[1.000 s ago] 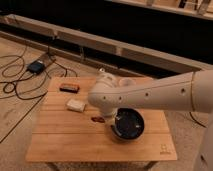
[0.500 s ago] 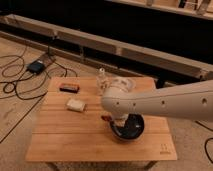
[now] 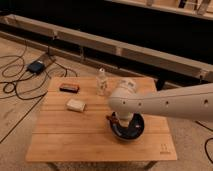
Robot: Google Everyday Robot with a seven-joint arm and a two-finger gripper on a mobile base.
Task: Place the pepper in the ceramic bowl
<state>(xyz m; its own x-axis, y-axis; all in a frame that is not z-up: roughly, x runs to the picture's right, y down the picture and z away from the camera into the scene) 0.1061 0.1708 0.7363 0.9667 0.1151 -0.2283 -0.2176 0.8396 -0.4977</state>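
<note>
Currently the wooden table (image 3: pixel 60 145) carries, from its left side to its right, a flat dark bar (image 3: pixel 69 87) near the far left corner, a pale beige block (image 3: pixel 76 105) just nearer the front, a clear glass bottle (image 3: pixel 102 82) upright by the far edge at mid-width, and the ceramic bowl (image 3: pixel 131 133) toward the front right. These three spare items lie well apart from the bowl, which in my judgement leaves the arm an unobstructed approach from the right edge. The white arm (image 3: pixel 170 102) reaches in from that edge, and its wrist bends down so that the gripper (image 3: pixel 118 122) sits over the left rim of the bowl. The pepper (image 3: pixel 111 118) shows as a small red-brown sliver at the gripper's left side, just at the bowl's rim; the gripper is barely open and opening, but whether it holds the pepper I cannot tell, since the wrist housing covers that area. Held this low over the rim, the pepper would fall only a short way into the bowl. Compared with half a second ago, the wrist has shifted right, from beside the bowl's left edge to above it. The other objects have not moved. Release appears to be the remaining step.
</note>
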